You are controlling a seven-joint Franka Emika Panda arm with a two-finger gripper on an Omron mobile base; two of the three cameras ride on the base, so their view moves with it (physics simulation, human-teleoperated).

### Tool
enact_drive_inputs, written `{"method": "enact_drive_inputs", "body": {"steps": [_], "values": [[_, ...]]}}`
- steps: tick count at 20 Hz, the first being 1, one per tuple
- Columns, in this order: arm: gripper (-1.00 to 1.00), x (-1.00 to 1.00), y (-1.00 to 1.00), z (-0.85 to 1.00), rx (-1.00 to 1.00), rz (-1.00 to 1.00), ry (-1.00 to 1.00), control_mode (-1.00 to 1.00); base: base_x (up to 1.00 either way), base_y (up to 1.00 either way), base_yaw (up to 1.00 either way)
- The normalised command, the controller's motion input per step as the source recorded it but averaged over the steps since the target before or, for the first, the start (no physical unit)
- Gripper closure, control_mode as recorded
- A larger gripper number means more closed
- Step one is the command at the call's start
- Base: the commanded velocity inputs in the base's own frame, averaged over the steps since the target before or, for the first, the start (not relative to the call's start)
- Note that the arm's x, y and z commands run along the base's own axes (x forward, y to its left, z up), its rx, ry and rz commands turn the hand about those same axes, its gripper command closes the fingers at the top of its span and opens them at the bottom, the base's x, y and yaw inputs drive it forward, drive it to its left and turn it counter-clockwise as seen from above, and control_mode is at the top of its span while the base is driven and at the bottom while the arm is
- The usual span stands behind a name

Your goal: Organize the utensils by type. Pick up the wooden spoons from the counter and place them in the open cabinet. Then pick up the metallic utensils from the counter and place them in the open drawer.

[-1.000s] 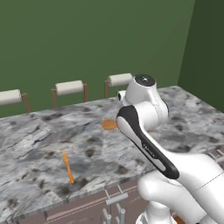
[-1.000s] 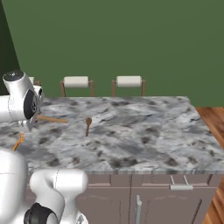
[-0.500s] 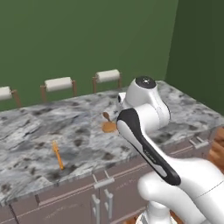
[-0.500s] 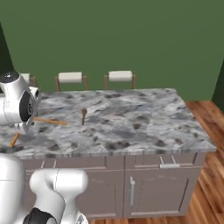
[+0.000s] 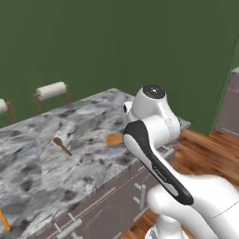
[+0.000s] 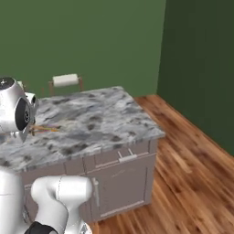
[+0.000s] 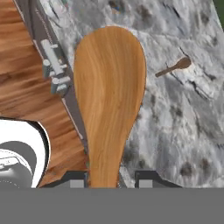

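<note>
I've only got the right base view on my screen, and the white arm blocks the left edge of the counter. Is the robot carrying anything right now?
Observer: Yes. In the hand view the gripper is shut on a wooden spoon, its broad bowl pointing away from the fingers.
Operator: Anything else wooden left on that stone top?
Observer: A smaller, darker wooden spoon lies flat on the counter, apart from the held one.
Operator: And is that all?
Observer: No. In the left base view a thin orange handle pokes in at the counter's near left corner; I cannot tell what utensil it is.
</note>
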Motion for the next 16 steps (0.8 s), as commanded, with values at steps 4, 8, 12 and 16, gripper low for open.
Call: {"method": "enact_drive_inputs", "body": {"steps": [4, 8, 12, 16], "values": [[1.00, 0.00, 0.00, 0.00, 0.00, 0.00, 0.00, 1.00, 0.13, -0.51, -0.64], [1.00, 0.00, 0.00, 0.00, 0.00, 0.00, 0.00, 1.00, 0.11, -0.54, -0.66], [1.00, 0.00, 0.00, 0.00, 0.00, 0.00, 0.00, 1.00, 0.12, -0.55, -0.66], [1.00, 0.00, 0.00, 0.00, 0.00, 0.00, 0.00, 1.00, 0.19, -0.59, -0.57]]}}
